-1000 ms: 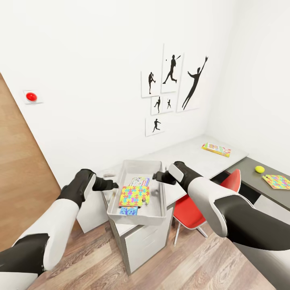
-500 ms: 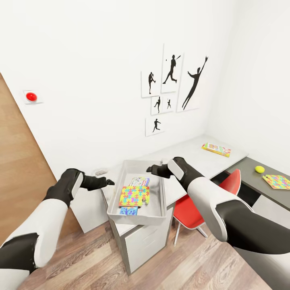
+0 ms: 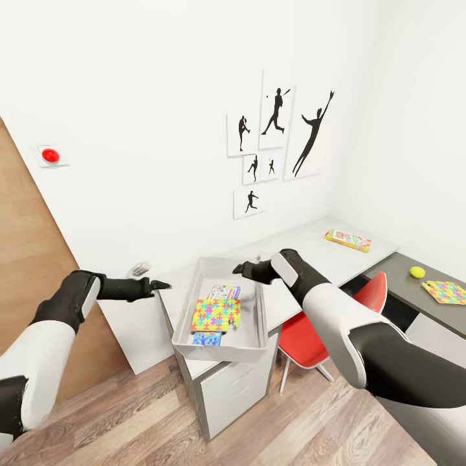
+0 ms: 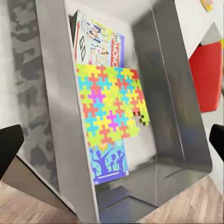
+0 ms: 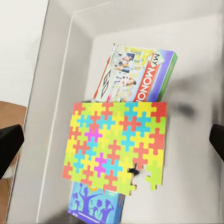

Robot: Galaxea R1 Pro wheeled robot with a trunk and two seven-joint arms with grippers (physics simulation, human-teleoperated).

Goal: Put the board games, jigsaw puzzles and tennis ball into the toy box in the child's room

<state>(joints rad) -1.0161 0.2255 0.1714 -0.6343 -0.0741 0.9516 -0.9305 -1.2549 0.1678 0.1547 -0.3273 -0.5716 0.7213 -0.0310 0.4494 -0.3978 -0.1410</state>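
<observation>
Child's bedroom: sports-silhouette pictures [image 3: 278,145], desk [image 3: 304,252], toys [image 3: 215,314].

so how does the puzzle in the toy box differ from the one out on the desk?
The puzzle in the toy box lies on top of two board games, inside the grey toy box; the puzzle on the desk lies bare on the dark lower wing, near the tennis ball. The boxed one has a notched corner. Both are flat and multicoloured.
</observation>
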